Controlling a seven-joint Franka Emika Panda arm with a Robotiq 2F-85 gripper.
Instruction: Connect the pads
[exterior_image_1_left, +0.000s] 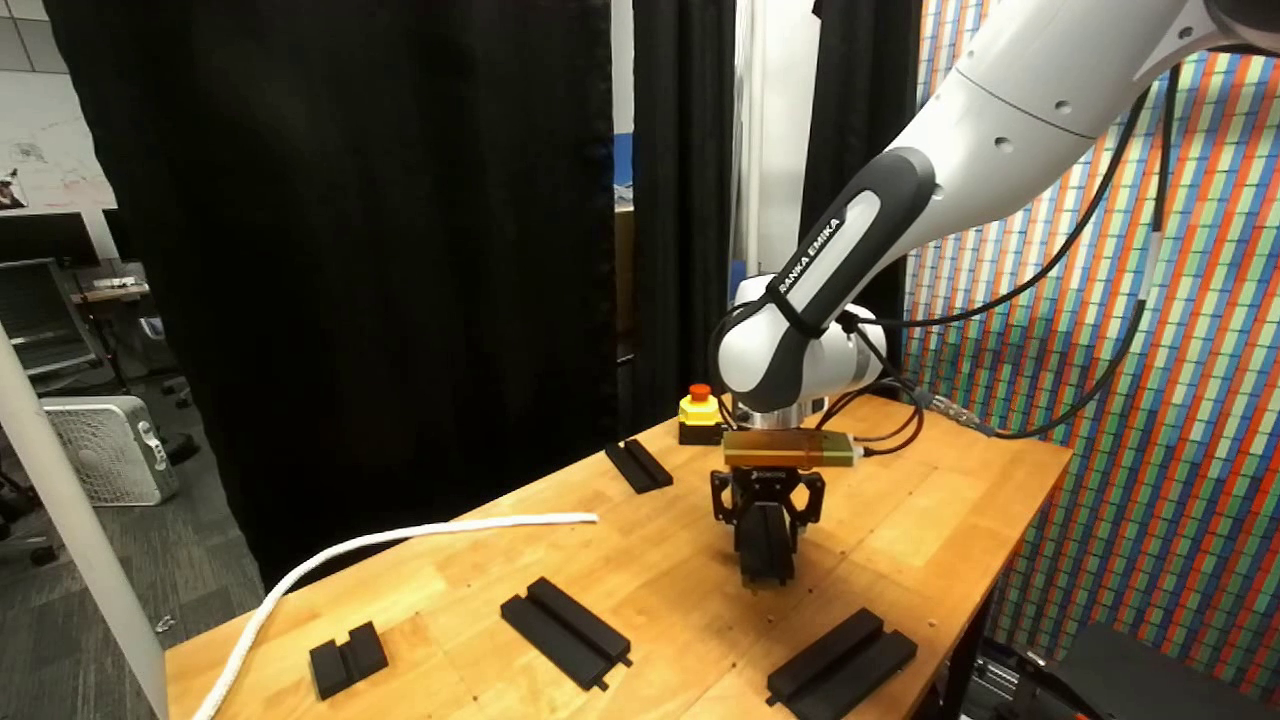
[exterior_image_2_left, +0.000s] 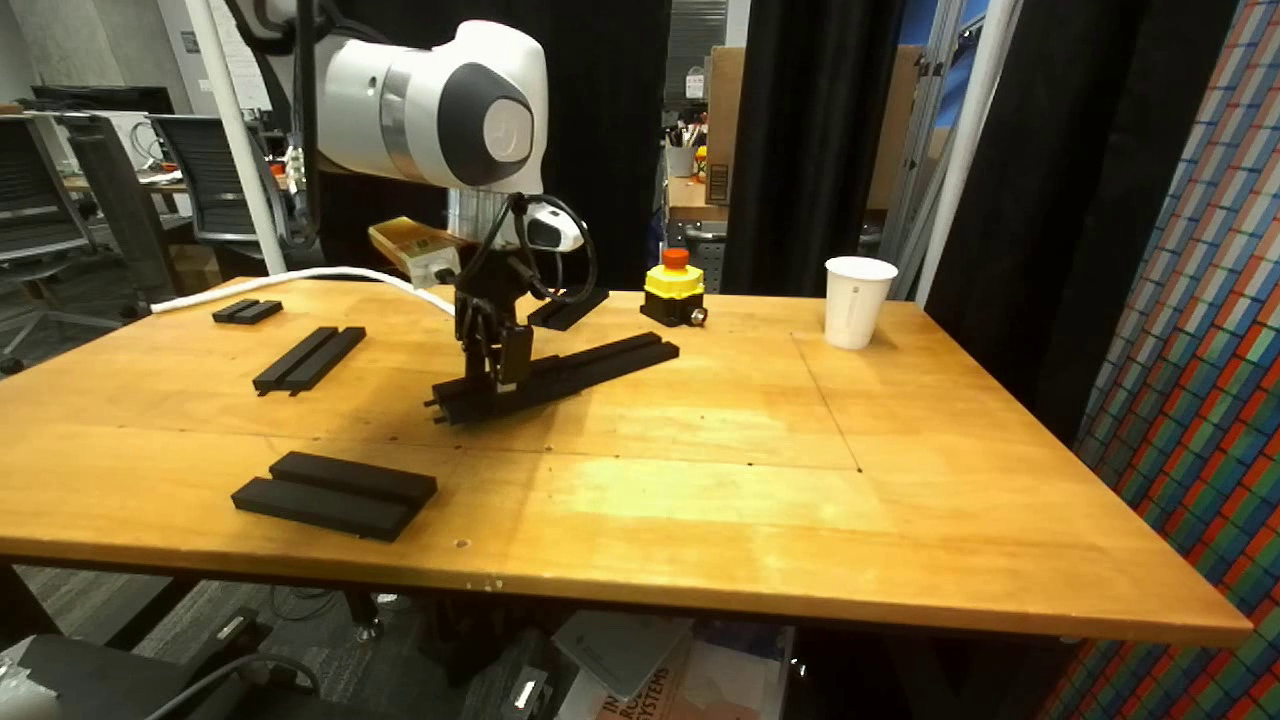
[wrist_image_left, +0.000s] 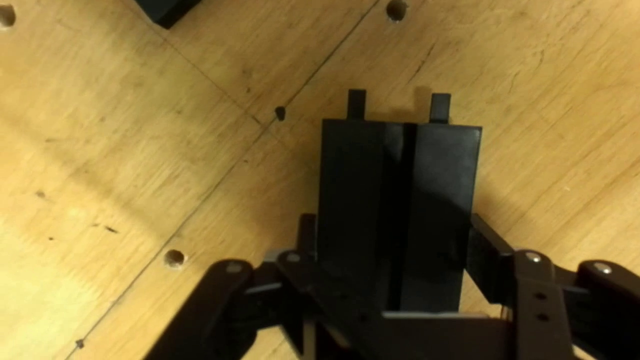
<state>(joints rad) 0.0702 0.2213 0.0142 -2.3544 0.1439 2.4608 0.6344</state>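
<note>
With pincer nearest in the wrist view, gripping 1 black pad by its 2 long sides. Seemingly lying in line with a 2nd pad just past the pincer; not showing whether touching. Possibly risking, if pushing at a tilt, jamming, or shoving that 2nd pad across the table.

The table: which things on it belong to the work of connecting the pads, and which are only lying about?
For the job:
pad between the jaws
black strip extending past it
short loose pad
three other loose pads

Not for it:
white cord
white cup
yellow stop button
</note>
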